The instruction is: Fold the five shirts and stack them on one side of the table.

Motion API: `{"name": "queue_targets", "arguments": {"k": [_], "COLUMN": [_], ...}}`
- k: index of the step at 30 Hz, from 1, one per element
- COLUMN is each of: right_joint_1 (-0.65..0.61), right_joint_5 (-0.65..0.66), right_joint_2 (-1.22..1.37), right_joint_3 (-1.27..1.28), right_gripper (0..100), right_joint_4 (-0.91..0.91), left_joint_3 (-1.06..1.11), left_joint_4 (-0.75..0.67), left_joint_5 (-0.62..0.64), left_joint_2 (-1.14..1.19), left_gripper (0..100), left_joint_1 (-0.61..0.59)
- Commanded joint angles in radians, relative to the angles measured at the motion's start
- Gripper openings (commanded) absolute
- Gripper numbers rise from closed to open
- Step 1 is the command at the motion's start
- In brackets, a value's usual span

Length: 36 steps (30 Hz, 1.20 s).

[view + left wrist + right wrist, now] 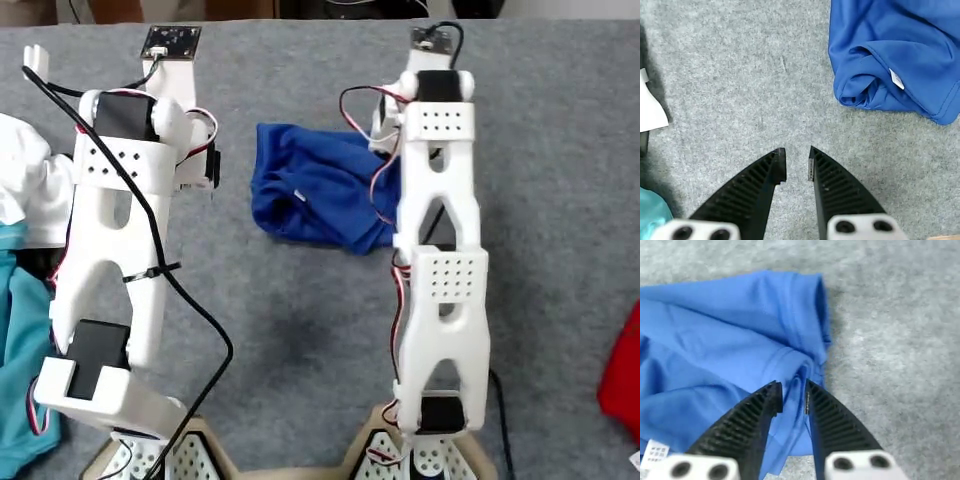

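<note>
A crumpled blue shirt [310,195] lies bunched at the middle of the grey table [300,330], between the two arms and toward the far side, with its longer run going roughly left to right. The right gripper [794,395] is poised directly over the shirt's right end, jaws a narrow gap apart above a stitched hem and a raised fold. From the wrist camera it is hard to tell whether that fold already sits between the fingertips or just beneath them. The left gripper [796,162] hangs over bare table to the left of the garment with its jaws likewise slightly parted and holding nothing; the shirt's rolled edge and small white label lie off to its right, near but clearly apart. The right arm is therefore the nearer one. Any spreading of the cloth would probably start at that right-hand hem, and the left arm would need to travel right to reach the opposite end. A white shirt [20,180] and a teal shirt [20,340] wait at the table's left edge and a red shirt [622,375] at its right — none of them looks folded, so the job appears to be at an early stage.
</note>
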Motion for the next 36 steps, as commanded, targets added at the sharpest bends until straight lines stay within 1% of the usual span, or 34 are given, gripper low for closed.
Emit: {"name": "queue_targets", "arguments": {"k": [1, 4, 9, 14, 16, 19, 28, 31, 36], "right_joint_1": [0.018, 0.016, 0.012, 0.012, 0.012, 0.008, -0.054, -0.051, -0.047], "right_joint_5": [-0.015, -0.057, -0.084, -0.238, -0.264, -0.269, -0.269, -0.264, -0.259], "right_joint_2": [-0.007, -0.005, 0.01, 0.061, 0.07, 0.074, 0.081, 0.081, 0.074], "right_joint_3": [-0.048, -0.047, -0.048, -0.053, -0.053, -0.053, -0.053, -0.053, -0.056], "right_gripper": [8.9, 8.9, 8.9, 8.9, 9.0, 8.9, 8.5, 4.3, 3.3], "right_joint_4": [0.017, 0.017, 0.015, 0.002, 0.002, -0.006, -0.012, -0.026, -0.035], "left_joint_3": [0.018, 0.052, 0.058, 0.06, 0.06, 0.06, 0.06, 0.06, 0.06], "left_joint_4": [0.006, 0.006, 0.005, -0.015, -0.015, -0.015, -0.015, -0.015, -0.015], "left_joint_5": [0.005, 0.005, 0.006, 0.008, 0.008, 0.008, 0.008, 0.008, 0.008], "left_joint_2": [-0.045, -0.045, -0.045, -0.045, -0.045, -0.045, -0.045, -0.045, -0.045], "left_gripper": [9, 9, 9, 9, 9, 9, 9, 9, 9], "left_joint_1": [-0.009, -0.009, -0.011, -0.011, -0.011, -0.011, -0.009, -0.009, -0.009]}}
